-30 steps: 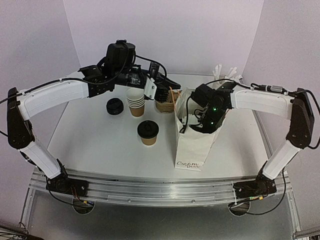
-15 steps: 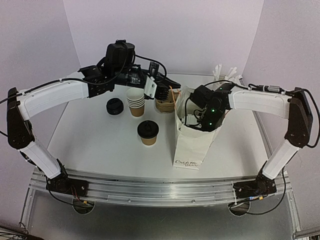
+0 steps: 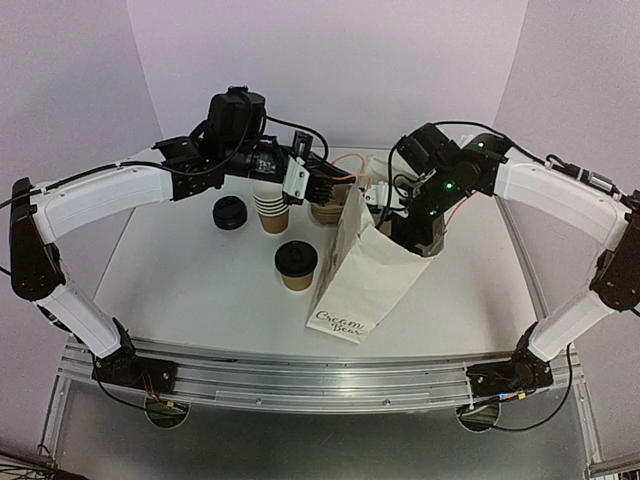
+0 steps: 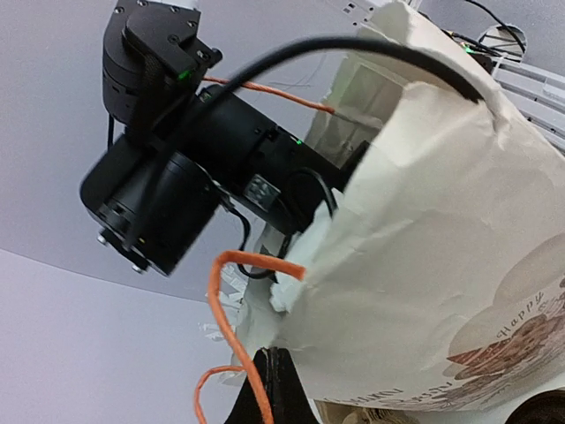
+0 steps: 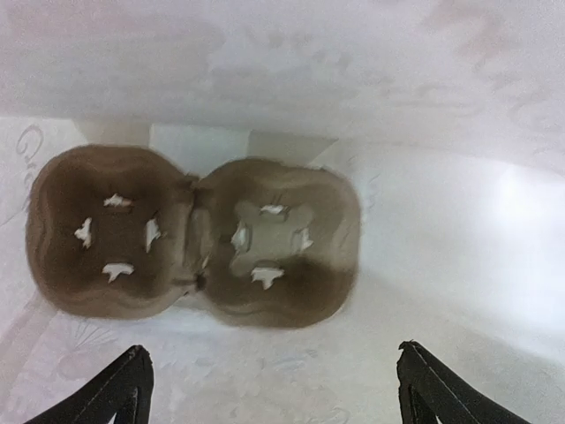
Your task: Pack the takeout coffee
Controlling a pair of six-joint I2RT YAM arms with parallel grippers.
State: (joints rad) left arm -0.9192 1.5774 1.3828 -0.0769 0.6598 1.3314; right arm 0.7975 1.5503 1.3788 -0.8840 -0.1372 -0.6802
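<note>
The takeout coffee (image 3: 296, 265), a brown cup under a black lid, stands upright on the table, left of a white paper bag (image 3: 360, 282). The bag leans over, its bottom toward the front left. My left gripper (image 3: 335, 188) is shut on the bag's orange cord handle, its fingers (image 4: 275, 389) pinched on the cord. My right gripper (image 3: 418, 232) reaches into the bag's mouth. In the right wrist view that gripper (image 5: 274, 389) is open with nothing between its fingers (image 5: 132, 384). A brown two-cup carrier (image 5: 194, 234) lies at the bag's bottom beyond them.
A stack of lidless brown cups (image 3: 271, 206) and a stack of black lids (image 3: 230, 213) stand behind the coffee. Brown carriers (image 3: 326, 211) sit behind the bag. The bag's orange cord handle loops by my left fingers. The right arm's body (image 4: 177, 177) hangs over the bag.
</note>
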